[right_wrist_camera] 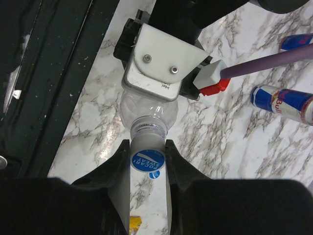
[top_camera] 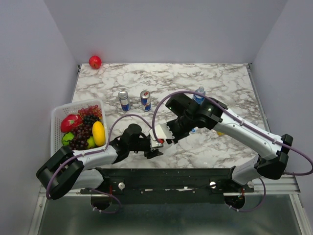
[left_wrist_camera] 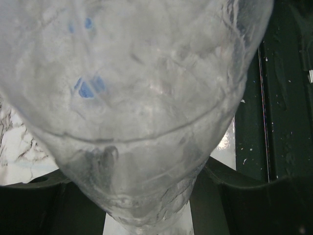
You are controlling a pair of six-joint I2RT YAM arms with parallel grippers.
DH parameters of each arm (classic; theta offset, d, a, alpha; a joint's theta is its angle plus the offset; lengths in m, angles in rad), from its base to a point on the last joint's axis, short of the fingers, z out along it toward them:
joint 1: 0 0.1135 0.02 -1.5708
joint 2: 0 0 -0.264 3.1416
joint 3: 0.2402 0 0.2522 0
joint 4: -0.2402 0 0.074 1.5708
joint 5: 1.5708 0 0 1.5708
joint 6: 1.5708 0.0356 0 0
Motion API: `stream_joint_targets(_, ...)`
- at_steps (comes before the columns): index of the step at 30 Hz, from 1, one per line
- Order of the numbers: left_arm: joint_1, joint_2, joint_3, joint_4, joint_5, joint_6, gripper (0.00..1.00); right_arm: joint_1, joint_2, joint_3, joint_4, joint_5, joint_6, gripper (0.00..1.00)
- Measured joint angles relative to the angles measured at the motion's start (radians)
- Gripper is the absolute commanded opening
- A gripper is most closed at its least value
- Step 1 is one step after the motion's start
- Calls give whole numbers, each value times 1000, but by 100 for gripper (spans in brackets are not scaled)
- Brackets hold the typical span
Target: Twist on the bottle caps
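Observation:
A clear unlabelled bottle (right_wrist_camera: 146, 113) stands upright, and it fills the left wrist view (left_wrist_camera: 142, 112). My left gripper (left_wrist_camera: 146, 200) is shut on its body. It shows as a white-plated head (right_wrist_camera: 157, 73) in the right wrist view. My right gripper (right_wrist_camera: 147, 146) is shut on a bottle cap (right_wrist_camera: 147, 160) with a blue printed top, which sits against the bottle's threaded neck. In the top view the two grippers meet near the front edge, the left (top_camera: 154, 143) and the right (top_camera: 165, 134). Another bottle with a blue label (top_camera: 199, 95) stands upright behind the right arm.
Two blue-and-silver cans (top_camera: 123, 100) (top_camera: 145, 100) stand mid-table, seen again at the right (right_wrist_camera: 283, 100). A white basket (top_camera: 57, 117) of fruit sits at the left edge, a red apple (top_camera: 95, 61) at the far left corner. A small blue cap (right_wrist_camera: 154, 174) and a yellow scrap (right_wrist_camera: 133, 224) lie under my right gripper.

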Motion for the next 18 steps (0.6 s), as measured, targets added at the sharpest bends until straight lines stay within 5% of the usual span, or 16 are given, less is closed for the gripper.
stream_joint_targets(18, 6, -13, 13, 20, -3, -60, 0, 0, -101, -103, 157, 34, 38, 20)
